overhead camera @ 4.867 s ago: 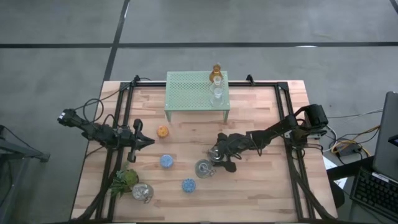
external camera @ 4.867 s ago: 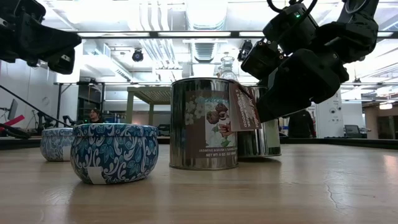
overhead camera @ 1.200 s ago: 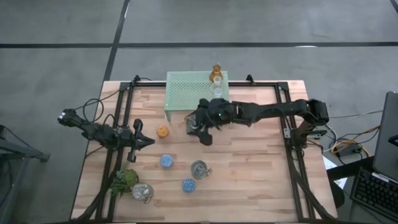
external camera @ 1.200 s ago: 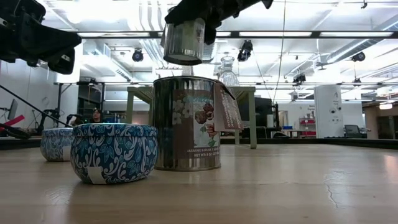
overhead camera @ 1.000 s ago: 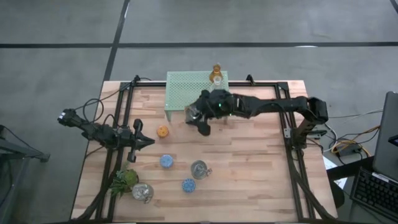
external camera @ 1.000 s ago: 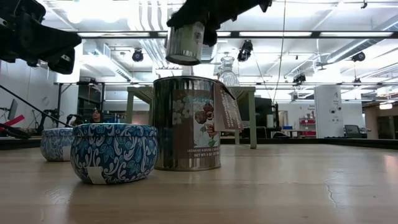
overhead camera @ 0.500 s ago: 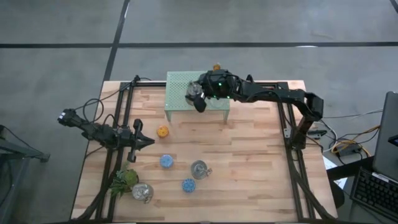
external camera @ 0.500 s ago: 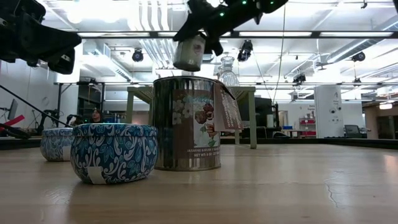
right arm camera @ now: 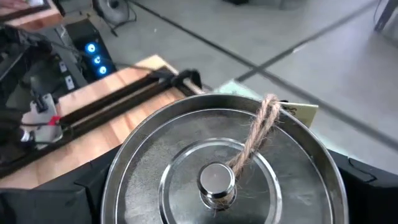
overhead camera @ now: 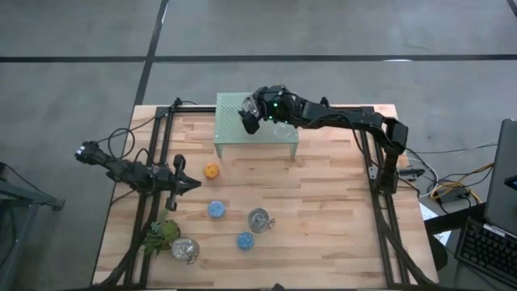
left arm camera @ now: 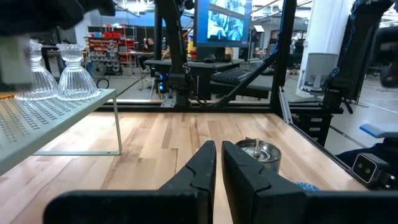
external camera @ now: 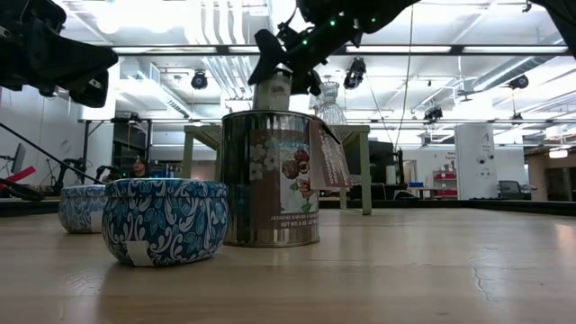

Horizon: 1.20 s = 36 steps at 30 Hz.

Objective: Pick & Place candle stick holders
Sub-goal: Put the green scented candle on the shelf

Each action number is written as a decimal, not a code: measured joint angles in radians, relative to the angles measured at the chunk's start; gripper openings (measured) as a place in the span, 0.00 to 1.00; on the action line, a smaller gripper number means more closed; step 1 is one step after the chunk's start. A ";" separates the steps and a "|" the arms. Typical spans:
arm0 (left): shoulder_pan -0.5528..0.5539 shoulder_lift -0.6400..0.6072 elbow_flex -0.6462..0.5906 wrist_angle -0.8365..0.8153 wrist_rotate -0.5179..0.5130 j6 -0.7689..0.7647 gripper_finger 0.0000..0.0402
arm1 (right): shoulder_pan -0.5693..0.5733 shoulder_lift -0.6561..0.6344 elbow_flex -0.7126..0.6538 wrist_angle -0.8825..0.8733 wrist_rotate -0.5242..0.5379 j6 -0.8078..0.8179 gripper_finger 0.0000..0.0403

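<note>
The right hand (overhead camera: 252, 115), clamped wide around a silvery metal candle holder (overhead camera: 250, 106), now hangs over the pale-green mesh stand (overhead camera: 234, 121) at the bench's (overhead camera: 323, 210) twelve o'clock edge. About a second ago it carried the tin above the bare wood in front of the stand, and some five seconds ago it was down among the holders near the bench's centre. The wrist view shows the tin's lid (right arm camera: 217, 174), with its knob and twine loop, filling the space between the fingers. The lift and carry look done; what seems left of this step is to lower the tin onto the mesh beside the amber glass holder (overhead camera: 281, 87) and clear glass holders (overhead camera: 282, 127) at the stand's three o'clock end.

Still awaiting their turn on the bench: an orange holder (overhead camera: 212, 170) at nine o'clock of centre, two blue holders (overhead camera: 216, 209) toward six o'clock, a second silvery tin (overhead camera: 259, 218) and a third (overhead camera: 185, 250) at seven o'clock beside the leafy plant (overhead camera: 161, 234). The left hand (overhead camera: 192, 184), fingers pressed together on nothing, waits at nine o'clock.
</note>
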State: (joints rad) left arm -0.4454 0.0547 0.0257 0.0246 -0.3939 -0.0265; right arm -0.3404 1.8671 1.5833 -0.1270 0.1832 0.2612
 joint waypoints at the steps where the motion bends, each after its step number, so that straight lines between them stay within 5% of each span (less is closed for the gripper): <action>1: 0.000 0.000 0.000 0.000 0.000 0.000 0.07 | 0.001 0.001 0.000 -0.016 0.001 0.005 0.87; 36: 0.000 0.000 0.000 -0.001 0.000 0.000 0.07 | 0.050 0.013 0.000 -0.037 0.028 -0.085 0.87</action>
State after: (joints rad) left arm -0.4454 0.0551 0.0257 0.0236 -0.3939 -0.0269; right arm -0.2900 1.8805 1.5829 -0.1644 0.2116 0.1764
